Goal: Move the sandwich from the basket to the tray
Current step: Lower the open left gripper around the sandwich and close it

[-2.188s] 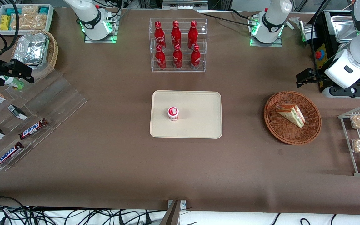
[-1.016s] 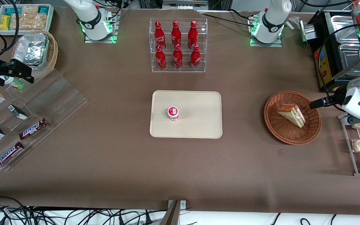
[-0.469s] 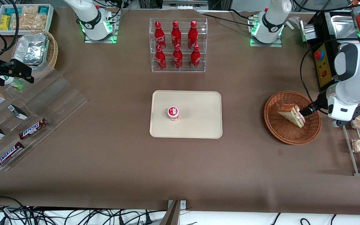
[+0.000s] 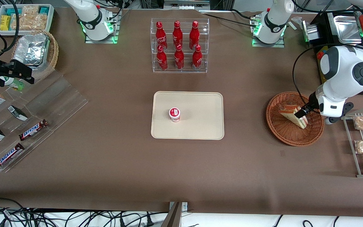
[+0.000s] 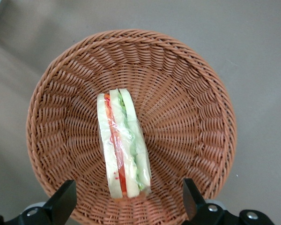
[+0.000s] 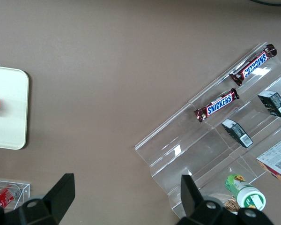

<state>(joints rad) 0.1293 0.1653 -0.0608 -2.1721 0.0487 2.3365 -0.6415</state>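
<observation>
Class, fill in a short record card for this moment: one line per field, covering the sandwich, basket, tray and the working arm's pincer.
sandwich: wrapped wedge lying in the basket
basket: round reddish-brown wicker, toward the working arm's end of the table
tray: cream rectangle at table centre, carrying one small red-and-white cup
pincer: open, above the basket, fingers either side of the sandwich
task state: sandwich not yet gripped
</observation>
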